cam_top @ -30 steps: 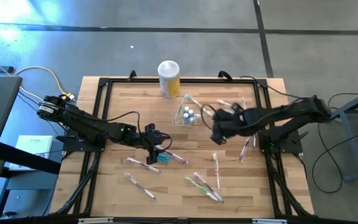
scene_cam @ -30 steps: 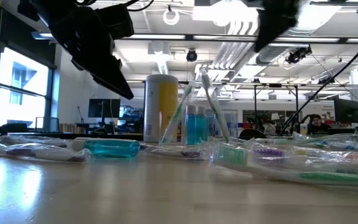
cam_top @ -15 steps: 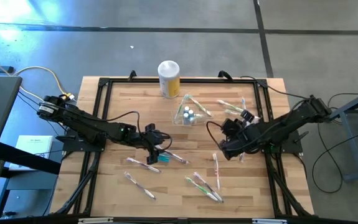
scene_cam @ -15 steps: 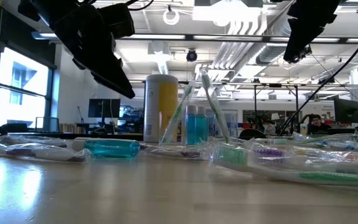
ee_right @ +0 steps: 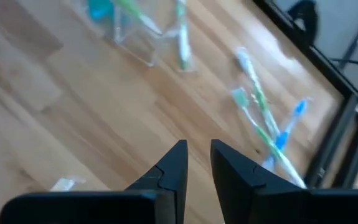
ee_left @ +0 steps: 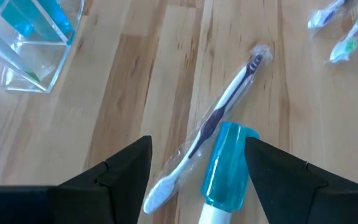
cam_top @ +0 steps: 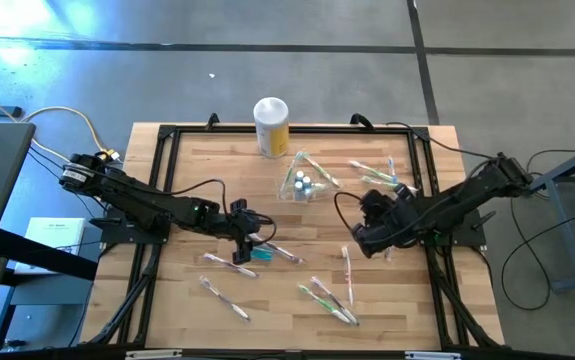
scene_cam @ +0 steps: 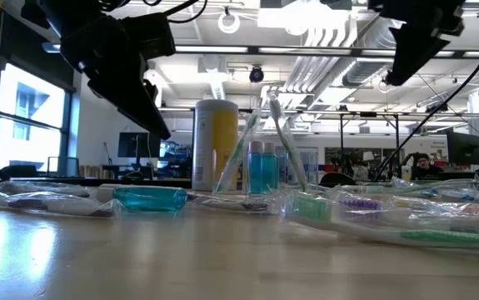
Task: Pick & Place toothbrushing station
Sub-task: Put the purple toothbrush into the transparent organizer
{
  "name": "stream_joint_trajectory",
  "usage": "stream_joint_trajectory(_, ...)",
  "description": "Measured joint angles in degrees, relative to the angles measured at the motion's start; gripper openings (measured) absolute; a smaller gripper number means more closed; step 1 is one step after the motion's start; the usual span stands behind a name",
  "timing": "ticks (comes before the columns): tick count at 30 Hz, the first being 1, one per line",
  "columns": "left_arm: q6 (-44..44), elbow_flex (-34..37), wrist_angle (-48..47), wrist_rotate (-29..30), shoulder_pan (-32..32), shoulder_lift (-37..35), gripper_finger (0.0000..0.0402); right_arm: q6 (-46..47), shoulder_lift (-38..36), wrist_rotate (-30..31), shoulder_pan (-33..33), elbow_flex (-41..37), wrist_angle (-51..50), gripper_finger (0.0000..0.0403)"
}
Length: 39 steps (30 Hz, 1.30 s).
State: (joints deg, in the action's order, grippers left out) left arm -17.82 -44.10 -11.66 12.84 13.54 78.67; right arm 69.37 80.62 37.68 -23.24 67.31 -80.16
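Overhead camera looks straight down; low one peers level across the tabletop toward twelve o'clock. Both share the toothbrushing station (cam_top: 303, 183).
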Motion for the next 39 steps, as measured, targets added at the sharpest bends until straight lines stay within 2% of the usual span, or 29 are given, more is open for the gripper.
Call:
stream_joint_trajectory(5, 0.21, 0.00, 0.36, 0.00, 0.00, 0.00, 0.0251, 6.48, 0.00, 4.73, -3.43, 0.02, -5.61, 0.0063)
stream_joint_trajectory(10, 0.57, 0.00, 0.32, 0.00, 0.00, 0.01, 0.0251, 13.43, -0.08, 6.92, -7.43, -0.33, -9.61, 0.0063)
stream_joint_trajectory(16, 0.17, 0.00, -0.07, 0.00, 0.00, 0.02, 0.0251, 18.45, -0.50, 13.82, -11.10, -7.54, -9.14, 0.0063)
stream_joint_trajectory(19, -0.45, 0.00, -0.34, 0.03, 0.00, 0.00, 0.0251, 29.10, -0.50, 22.22, -11.84, -12.96, -7.32, 0.0063)
stream_joint_trajectory(22, -0.46, 0.00, -0.34, 0.04, 0.00, 0.01, 0.0251, 37.24, -0.50, 32.22, -12.56, -17.70, 0.69, 0.0063)
stream_joint_trajectory(26, -0.44, 0.00, -0.33, 0.07, -0.02, 0.00, 0.0251, 33.89, -0.50, 41.91, -12.34, -22.79, 15.71, 0.0063)
stream_joint_trajectory(30, -0.71, 0.00, -0.09, 0.06, -0.02, 0.00, 0.0251, 28.64, -0.50, 47.18, -11.78, -25.73, 27.05, 0.0063)
stream_joint_trajectory(35, -3.73, 0.00, -1.22, -4.03, -0.02, 0.02, 0.0251, 21.14, -0.50, 48.93, -10.10, -28.50, 37.11, 0.0063)
stream_joint_trajectory(39, -7.28, 0.00, -3.57, -6.49, -0.02, 0.00, 0.0251, 17.70, -0.50, 47.00, -8.74, -30.54, 43.09, 0.0063)
